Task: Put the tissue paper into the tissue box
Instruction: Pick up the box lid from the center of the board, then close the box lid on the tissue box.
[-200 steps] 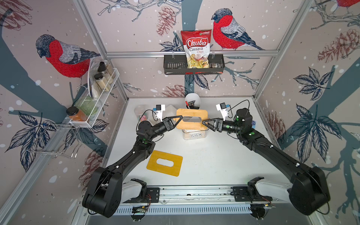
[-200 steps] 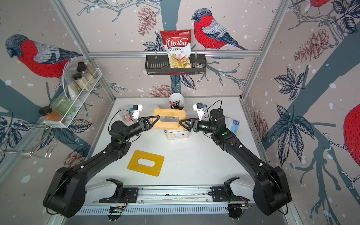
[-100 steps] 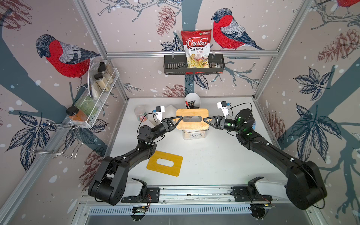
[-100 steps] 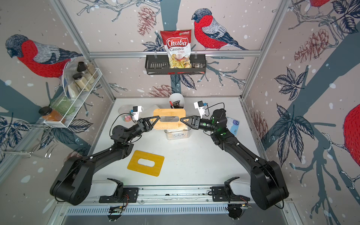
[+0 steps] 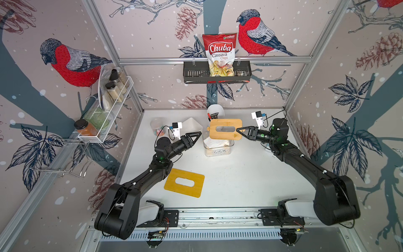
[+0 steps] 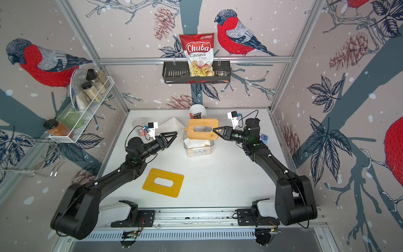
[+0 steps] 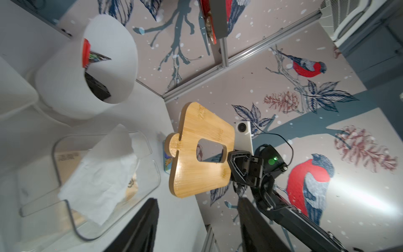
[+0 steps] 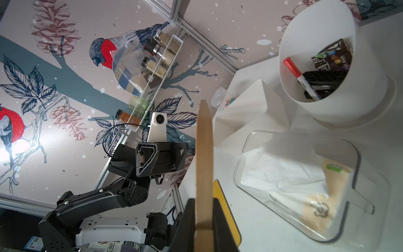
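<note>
Bird-patterned walls close around a white desk point(image 5: 239, 174), and the work is at its far middle. At the lid's right edge the right fingers point(image 8: 185, 227) are clamped together on the bamboo lid point(image 5: 224, 137), one on each face. The lid hangs in the air over the tissue box point(image 5: 218, 151), apart from its rim. The left fingers point(image 7: 139, 231) stand apart and empty, just left of the lid, not touching it. Below, the tissue paper point(image 8: 283, 172) lies already inside the box, crumpled, with one corner rising above the rim.

I judge the tissue to be very light, soft and easy to tear, and it will likely spring up again after pressing. The best hold is a small pinch on the raised corner, or a gentle push down on the heap. The lid is stiff and thin, and because it is held at one edge only it can tilt or slip. The clear box looks light, so a side push may slide it.

From above, the lid hides part of the box opening. A printed packet lies under the tissue, and its text is too blurred to read. A second, yellow lid point(image 5: 198, 183) lies on the near desk; whether it belongs to this box I cannot tell
</note>
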`<act>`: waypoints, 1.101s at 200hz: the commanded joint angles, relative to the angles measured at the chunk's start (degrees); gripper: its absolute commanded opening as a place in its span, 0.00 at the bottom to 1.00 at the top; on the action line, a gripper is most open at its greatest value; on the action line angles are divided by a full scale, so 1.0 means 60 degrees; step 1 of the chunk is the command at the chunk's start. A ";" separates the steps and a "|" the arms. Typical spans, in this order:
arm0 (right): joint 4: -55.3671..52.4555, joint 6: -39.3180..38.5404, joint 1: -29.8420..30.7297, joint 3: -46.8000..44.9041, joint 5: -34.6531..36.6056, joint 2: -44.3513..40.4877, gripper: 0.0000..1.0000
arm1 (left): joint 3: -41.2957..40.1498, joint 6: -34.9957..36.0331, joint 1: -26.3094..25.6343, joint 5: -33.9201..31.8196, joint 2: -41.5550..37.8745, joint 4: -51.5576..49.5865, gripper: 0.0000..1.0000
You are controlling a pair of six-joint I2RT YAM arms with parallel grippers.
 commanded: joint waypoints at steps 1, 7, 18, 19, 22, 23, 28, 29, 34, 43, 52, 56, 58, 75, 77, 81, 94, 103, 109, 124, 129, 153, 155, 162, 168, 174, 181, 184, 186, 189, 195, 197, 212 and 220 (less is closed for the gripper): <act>-0.0597 -0.0495 0.0052 0.0343 -0.0260 0.0375 0.00 | 0.0294 0.2183 0.0023 -0.1802 -0.0325 -0.3051 0.63; -0.0694 -0.0604 0.0104 0.0448 -0.0274 0.0530 0.00 | 0.0327 0.2331 0.0031 -0.1972 -0.0342 -0.3243 0.64; -0.0977 -0.0985 0.0195 0.0718 -0.0302 0.0842 0.00 | 0.0358 0.2462 0.0021 -0.2007 -0.0281 -0.3258 0.65; -0.0986 -0.1024 0.0203 0.0746 -0.0311 0.0876 0.00 | 0.0358 0.2463 0.0019 -0.2003 -0.0257 -0.3258 0.65; -0.1026 -0.1134 0.0226 0.0801 -0.0325 0.0964 0.00 | 0.0379 0.2458 0.0019 -0.1961 -0.0208 -0.3234 0.65; -0.1032 -0.1165 0.0226 0.0817 -0.0337 0.1003 0.00 | 0.0376 0.2454 0.0018 -0.1943 -0.0191 -0.3224 0.65; -0.1031 -0.1300 0.0234 0.0908 -0.0423 0.1170 0.00 | 0.0387 0.2437 0.0030 -0.1872 -0.0099 -0.3178 0.65; -0.1020 -0.1321 0.0230 0.0921 -0.0452 0.1208 0.00 | 0.0395 0.2429 0.0023 -0.1848 -0.0085 -0.3167 0.66; -0.0901 -0.1386 0.0225 0.0969 -0.0597 0.1387 0.00 | 0.0415 0.2413 0.0024 -0.1759 0.0017 -0.3120 0.66; -0.0660 -0.1563 0.0192 0.1033 -0.0816 0.1685 0.00 | 0.0458 0.2312 0.0027 -0.1622 0.0218 -0.3006 0.66; -0.0472 -0.1785 0.0196 0.1113 -0.0989 0.1949 0.00 | 0.0461 0.2224 0.0017 -0.1501 0.0407 -0.2829 0.66; -0.0415 -0.1888 0.0207 0.1167 -0.1063 0.2077 0.00 | 0.0461 0.2177 0.0018 -0.1432 0.0482 -0.2764 0.66; -0.0412 -0.1915 0.0202 0.1183 -0.1086 0.2108 0.00 | 0.0461 0.2158 0.0021 -0.1400 0.0525 -0.2714 0.66; -0.0350 -0.2308 0.0199 0.1445 -0.1358 0.2569 0.00 | 0.0515 0.2096 0.0019 -0.1224 0.0807 -0.2547 0.67; -0.0353 -0.2338 0.0198 0.1476 -0.1359 0.2613 0.00 | 0.0522 0.2097 0.0025 -0.1212 0.0837 -0.2542 0.67; -0.0431 -0.2440 0.0194 0.1552 -0.1359 0.2706 0.00 | 0.0555 0.2091 0.0017 -0.1186 0.0877 -0.2552 0.67; -0.0778 -0.2710 0.0196 0.1824 -0.1381 0.2972 0.00 | 0.0593 0.2103 0.0020 -0.1117 0.1005 -0.2545 0.67; -0.0820 -0.2594 0.0197 0.1924 -0.1373 0.3153 0.00 | 0.0593 0.2099 0.0015 -0.1065 0.1067 -0.2515 0.68; -0.0800 -0.2500 0.0213 0.1965 -0.1395 0.3260 0.00 | 0.0593 0.2107 0.0006 -0.1076 0.1098 -0.2513 0.68; -0.0817 -0.2323 0.0248 0.1989 -0.1364 0.3398 0.00 | 0.0582 0.2134 0.0003 -0.1112 0.1165 -0.2512 0.68; -0.0794 -0.2223 0.0241 0.1998 -0.1345 0.3451 0.00 | 0.0578 0.2140 0.0010 -0.1127 0.1179 -0.2497 0.68; -0.0892 -0.1505 0.0265 0.2198 -0.1463 0.3695 0.00 | 0.0632 0.2199 -0.0027 -0.1179 0.1302 -0.2509 0.69; -0.0921 -0.1445 0.0266 0.2217 -0.1484 0.3701 0.00 | 0.0636 0.2211 -0.0034 -0.1175 0.1315 -0.2522 0.70; -0.1001 -0.1257 0.0285 0.2264 -0.1525 0.3700 0.00 | 0.0675 0.2235 -0.0046 -0.1157 0.1374 -0.2554 0.70; -0.1032 -0.1067 0.0296 0.2252 -0.1486 0.3680 0.00 | 0.0695 0.2277 -0.0066 -0.1177 0.1400 -0.2584 0.70; -0.1037 -0.0874 0.0306 0.2239 -0.1473 0.3664 0.00 | 0.0723 0.2312 -0.0098 -0.1194 0.1433 -0.2625 0.70; -0.1078 -0.0598 0.0328 0.2235 -0.1476 0.3652 0.00 | 0.0764 0.2365 -0.0135 -0.1235 0.1465 -0.2679 0.70; -0.1113 -0.0507 0.0316 0.2234 -0.1476 0.3646 0.00 | 0.0779 0.2399 -0.0145 -0.1254 0.1479 -0.2712 0.70; -0.1141 -0.0448 0.0315 0.2237 -0.1476 0.3648 0.00 | 0.0793 0.2415 -0.0159 -0.1267 0.1488 -0.2722 0.70; -0.1165 -0.0368 0.0322 0.2238 -0.1476 0.3641 0.00 | 0.0817 0.2432 -0.0179 -0.1283 0.1509 -0.2770 0.70; -0.1223 -0.0185 0.0335 0.2222 -0.1442 0.3616 0.00 | 0.0854 0.2485 -0.0208 -0.1322 0.1521 -0.2830 0.71; -0.1257 -0.0133 0.0331 0.2216 -0.1416 0.3615 0.00 | 0.0867 0.2510 -0.0226 -0.1336 0.1524 -0.2858 0.71; -0.1510 0.0240 0.0334 0.2223 -0.1352 0.3612 0.00 | 0.0950 0.2633 -0.0281 -0.1420 0.1554 -0.2981 0.71; -0.1684 0.0311 0.0339 0.2231 -0.1309 0.3605 0.00 | 0.0973 0.2683 -0.0290 -0.1486 0.1561 -0.3030 0.71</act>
